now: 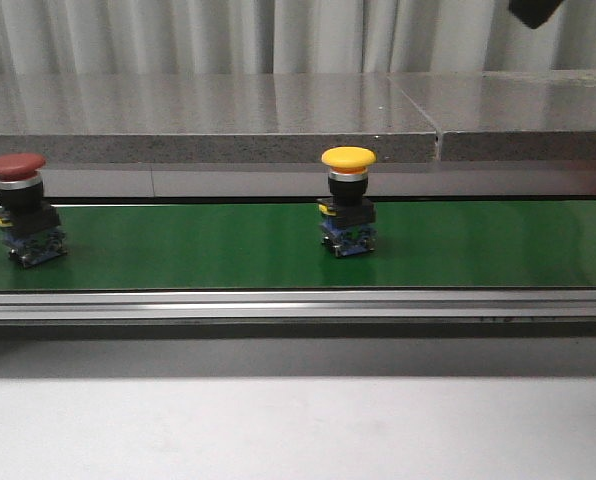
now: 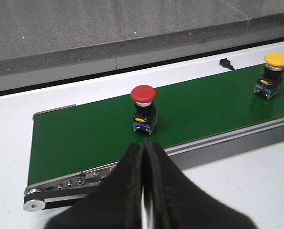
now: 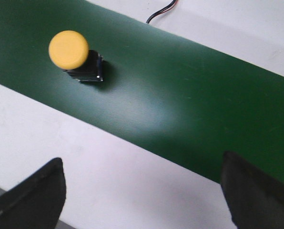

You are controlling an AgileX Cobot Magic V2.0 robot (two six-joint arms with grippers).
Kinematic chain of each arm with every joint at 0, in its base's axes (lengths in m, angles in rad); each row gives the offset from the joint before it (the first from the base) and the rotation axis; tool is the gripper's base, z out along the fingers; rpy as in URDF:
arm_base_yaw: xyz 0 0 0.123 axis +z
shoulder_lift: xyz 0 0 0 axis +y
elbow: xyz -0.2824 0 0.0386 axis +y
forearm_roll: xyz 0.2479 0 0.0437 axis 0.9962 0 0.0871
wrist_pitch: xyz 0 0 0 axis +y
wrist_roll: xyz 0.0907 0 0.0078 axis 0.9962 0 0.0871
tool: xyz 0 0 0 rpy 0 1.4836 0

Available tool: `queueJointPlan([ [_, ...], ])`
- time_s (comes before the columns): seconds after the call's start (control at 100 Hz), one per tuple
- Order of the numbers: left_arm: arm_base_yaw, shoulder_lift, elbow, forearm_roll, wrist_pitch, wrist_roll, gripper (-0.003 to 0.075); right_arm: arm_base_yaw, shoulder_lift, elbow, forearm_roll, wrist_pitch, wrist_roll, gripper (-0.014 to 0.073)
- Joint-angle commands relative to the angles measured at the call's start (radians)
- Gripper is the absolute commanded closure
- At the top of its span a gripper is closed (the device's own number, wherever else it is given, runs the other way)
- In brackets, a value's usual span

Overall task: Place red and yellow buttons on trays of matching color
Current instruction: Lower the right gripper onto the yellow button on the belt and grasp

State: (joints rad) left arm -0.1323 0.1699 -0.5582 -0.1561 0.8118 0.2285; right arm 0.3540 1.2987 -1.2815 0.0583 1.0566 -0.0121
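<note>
A red button (image 1: 16,206) is standing upright at the left end of the green belt (image 1: 198,250); a yellow button (image 1: 348,200) is standing near its middle. I am holding my left pincer (image 2: 145,157) closed and empty, my right pincer (image 3: 142,191) wide open and empty.

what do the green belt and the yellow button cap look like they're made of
Green belt: probably rubber or PVC, matte with a soft sheen and faint weave in the right wrist view. Yellow button cap: likely smooth moulded plastic, uniform colour, slightly glossy.
</note>
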Motion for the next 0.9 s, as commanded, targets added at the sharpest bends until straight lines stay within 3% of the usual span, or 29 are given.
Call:
queueJointPlan([
  [0.0, -0.008, 0.012, -0.025, -0.019, -0.069, -0.001, 0.0741, 0.029, 0.041, -0.09, 0.012, 0.011, -0.011, -0.0062],
  [0.37, -0.008, 0.012, -0.025, -0.019, -0.069, -0.001, 0.0741, 0.079, 0.323, -0.26, 0.113, 0.102, -0.011, -0.0062],
  [0.72, -0.008, 0.012, -0.025, -0.019, -0.069, -0.001, 0.0741, 0.079, 0.469, -0.316, 0.042, 0.029, -0.011, -0.0057],
  [0.81, -0.008, 0.012, -0.025, -0.019, -0.069, -0.001, 0.0741, 0.077, 0.484, -0.316, 0.024, 0.007, -0.011, 0.0012],
  [0.89, -0.008, 0.012, -0.025, -0.019, -0.069, -0.001, 0.0741, 0.076, 0.492, -0.318, 0.021, -0.003, -0.011, 0.0172],
])
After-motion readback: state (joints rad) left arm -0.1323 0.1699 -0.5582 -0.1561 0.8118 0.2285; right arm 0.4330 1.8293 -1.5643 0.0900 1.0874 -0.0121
